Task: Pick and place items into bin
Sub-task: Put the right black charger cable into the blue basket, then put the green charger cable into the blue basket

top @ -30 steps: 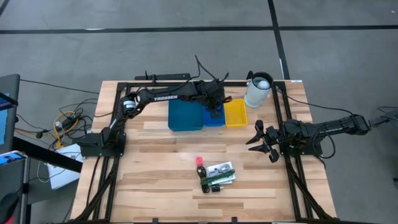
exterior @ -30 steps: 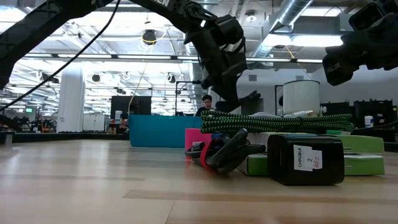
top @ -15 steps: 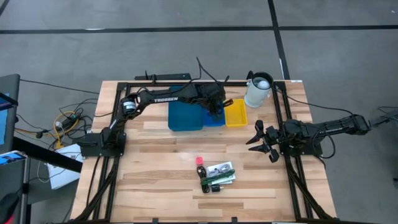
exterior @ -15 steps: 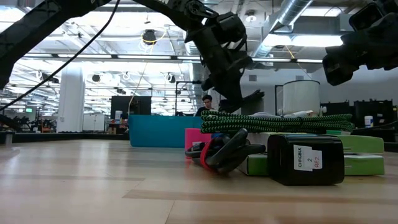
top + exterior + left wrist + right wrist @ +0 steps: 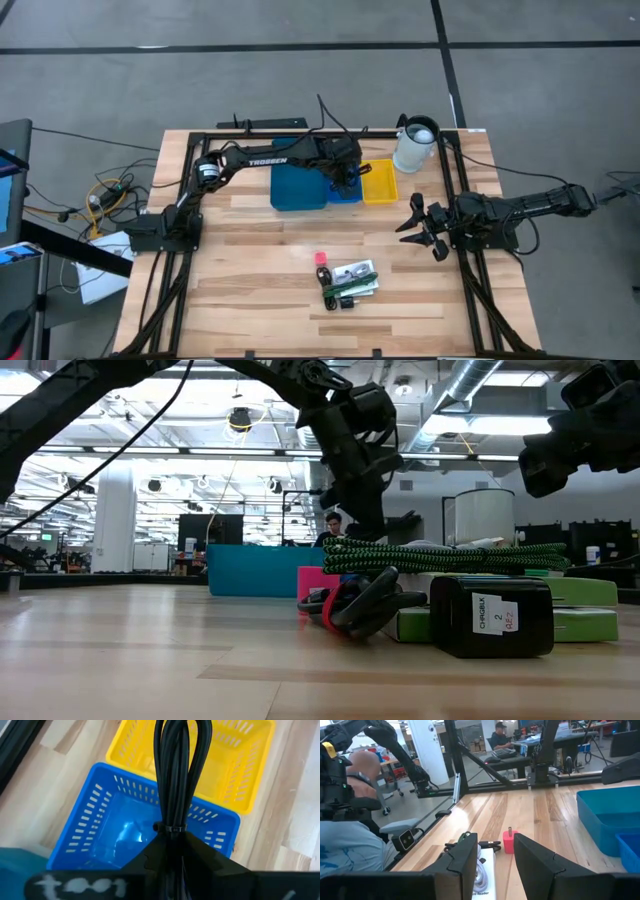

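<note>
Around the work: what else stood in view.

We saw a pale slatted wooden tabletop (image 5: 260, 300) edged by a black metal frame (image 5: 190, 135), with a white cylindrical jug (image 5: 414, 145) standing upright at its far right corner. Tangled cables (image 5: 105, 195) lay on the grey floor (image 5: 300, 70) off the table's left side. Beyond the table we noticed a seated person (image 5: 501, 735) at a desk, and a nearer person's shoulder (image 5: 350, 845) in a pale blue sleeve.

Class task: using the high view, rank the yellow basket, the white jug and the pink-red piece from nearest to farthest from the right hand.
1. Yellow basket, left of the right hand and toward the table's far side.
2. White jug, at the far edge.
3. Pink-red piece, mid-table, toward the near edge.
</note>
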Robot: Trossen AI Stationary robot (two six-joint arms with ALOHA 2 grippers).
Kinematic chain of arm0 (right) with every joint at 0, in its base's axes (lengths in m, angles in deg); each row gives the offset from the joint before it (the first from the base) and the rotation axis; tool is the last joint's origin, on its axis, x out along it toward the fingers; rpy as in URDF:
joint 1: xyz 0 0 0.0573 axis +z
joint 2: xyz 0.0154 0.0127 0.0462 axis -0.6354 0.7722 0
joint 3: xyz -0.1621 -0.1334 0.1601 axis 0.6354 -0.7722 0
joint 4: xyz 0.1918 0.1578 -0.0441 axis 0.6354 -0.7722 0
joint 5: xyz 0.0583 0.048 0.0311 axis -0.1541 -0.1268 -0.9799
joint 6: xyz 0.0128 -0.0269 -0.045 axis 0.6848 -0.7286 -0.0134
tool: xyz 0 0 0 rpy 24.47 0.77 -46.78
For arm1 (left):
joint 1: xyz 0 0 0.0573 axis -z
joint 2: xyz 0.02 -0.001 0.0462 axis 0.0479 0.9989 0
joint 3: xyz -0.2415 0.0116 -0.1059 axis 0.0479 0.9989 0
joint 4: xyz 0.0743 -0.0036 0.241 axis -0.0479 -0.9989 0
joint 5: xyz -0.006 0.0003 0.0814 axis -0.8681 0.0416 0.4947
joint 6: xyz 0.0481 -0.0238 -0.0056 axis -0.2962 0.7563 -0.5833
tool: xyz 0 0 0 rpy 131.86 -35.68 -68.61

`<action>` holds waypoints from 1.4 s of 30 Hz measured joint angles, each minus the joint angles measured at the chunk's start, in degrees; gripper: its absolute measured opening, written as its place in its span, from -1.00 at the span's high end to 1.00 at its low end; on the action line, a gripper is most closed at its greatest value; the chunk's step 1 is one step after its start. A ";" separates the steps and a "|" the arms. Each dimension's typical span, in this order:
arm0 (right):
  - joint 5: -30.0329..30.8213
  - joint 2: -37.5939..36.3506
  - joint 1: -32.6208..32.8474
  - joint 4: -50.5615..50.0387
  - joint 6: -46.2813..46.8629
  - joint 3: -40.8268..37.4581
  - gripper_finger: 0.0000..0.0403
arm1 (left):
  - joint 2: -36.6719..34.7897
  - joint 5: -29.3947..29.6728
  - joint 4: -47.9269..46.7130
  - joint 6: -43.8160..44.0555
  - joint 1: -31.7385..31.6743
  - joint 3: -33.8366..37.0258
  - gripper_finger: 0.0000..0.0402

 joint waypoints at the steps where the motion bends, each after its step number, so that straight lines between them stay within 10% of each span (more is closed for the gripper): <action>1: 0.00 0.00 0.00 0.00 -0.02 0.00 0.40 | 0.01 0.01 0.01 0.35 0.00 0.00 0.80; 30: 0.02 0.00 0.02 0.02 0.00 0.00 0.40 | 0.01 -1.31 1.12 -2.55 0.04 -0.14 0.42; 42: 0.01 0.00 0.02 0.01 -0.01 0.00 0.40 | -0.84 -1.78 -27.32 -14.08 0.83 -21.46 0.42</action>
